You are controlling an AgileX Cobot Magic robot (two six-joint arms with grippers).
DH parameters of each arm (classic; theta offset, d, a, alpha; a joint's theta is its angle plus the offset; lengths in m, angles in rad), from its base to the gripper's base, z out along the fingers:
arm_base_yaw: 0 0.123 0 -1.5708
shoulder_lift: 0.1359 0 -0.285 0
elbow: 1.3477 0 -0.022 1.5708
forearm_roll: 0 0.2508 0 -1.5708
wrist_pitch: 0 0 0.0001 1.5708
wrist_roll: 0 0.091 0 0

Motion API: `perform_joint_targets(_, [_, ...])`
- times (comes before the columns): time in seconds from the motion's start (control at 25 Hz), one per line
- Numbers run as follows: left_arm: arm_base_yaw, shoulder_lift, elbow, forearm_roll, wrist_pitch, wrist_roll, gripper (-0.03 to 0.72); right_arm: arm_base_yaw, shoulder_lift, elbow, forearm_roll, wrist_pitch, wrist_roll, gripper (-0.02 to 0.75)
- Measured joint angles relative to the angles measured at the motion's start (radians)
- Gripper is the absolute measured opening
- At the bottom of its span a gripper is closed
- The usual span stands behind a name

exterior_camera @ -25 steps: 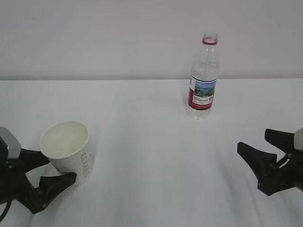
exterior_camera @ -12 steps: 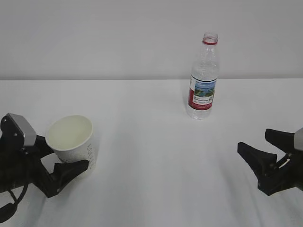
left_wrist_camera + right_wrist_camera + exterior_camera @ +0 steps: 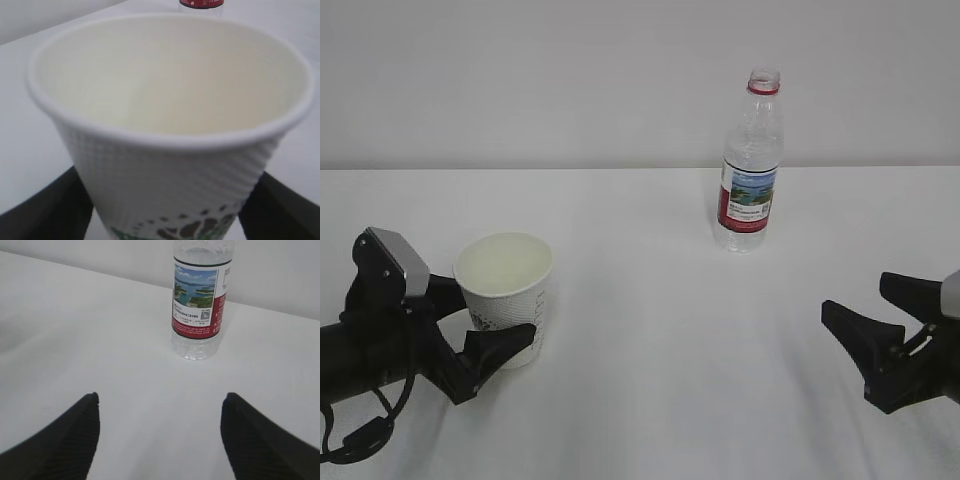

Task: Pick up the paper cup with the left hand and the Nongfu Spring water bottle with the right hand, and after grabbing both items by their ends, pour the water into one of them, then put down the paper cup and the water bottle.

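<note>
My left hand (image 3: 470, 335) is down low at the near-left of the white table (image 3: 650, 300), and the paper cup (image 3: 507, 295) sits right between its fingers, one black finger (image 3: 492, 350) on the near side of the cup wall and the other tucked behind it on the far side. From my left wrist camera the cup (image 3: 170, 125) fills almost everything: cream inside, dimpled white wall, a bit of dark green print at the bottom edge, and a dark finger (image 3: 42, 210) on either flank. Whether those fingers are pressing the wall or just sitting beside it, I cannot tell; they stand wide, about a cup's width apart. The cup looks upright, and I can't make out whether its base is on the table. The Nongfu Spring water bottle (image 3: 750, 165) stands upright well beyond the cup and off to its right, toward the back of the table, red neck ring showing and no cap on top. Any water inside is too clear for me to judge. My right hand (image 3: 880, 335) is far to the right of the cup, at the near-right edge, jaws spread wide with nothing in them. Through my right wrist camera the bottle (image 3: 200, 300) stands straight ahead beyond the open fingers (image 3: 60, 440), well apart from them, its landscape label facing me.
</note>
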Motion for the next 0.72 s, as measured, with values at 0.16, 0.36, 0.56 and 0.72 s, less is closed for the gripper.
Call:
perform_joint_targets(0.16, [-0.002, 0.0, 0.0, -0.002, 0.0, 0.0, 0.559, 0.0, 0.0, 0.0, 0.0, 0.0, 0.0, 0.568])
perform_joint_targets(0.36, [-0.002, 0.0, 0.0, -0.002, 0.0, 0.0, 0.536, 0.0, 0.0, 0.0, 0.0, -0.002, 0.0, 0.568])
perform_joint_targets(0.56, [-0.002, 0.0, 0.0, -0.002, 0.0, 0.0, 0.534, 0.0, 0.0, 0.0, 0.0, -0.002, 0.0, 0.568])
perform_joint_targets(0.72, [-0.002, 0.0, 0.004, -0.002, 0.0, 0.0, 0.534, 0.0, 0.0, 0.0, 0.0, -0.002, 0.0, 0.568])
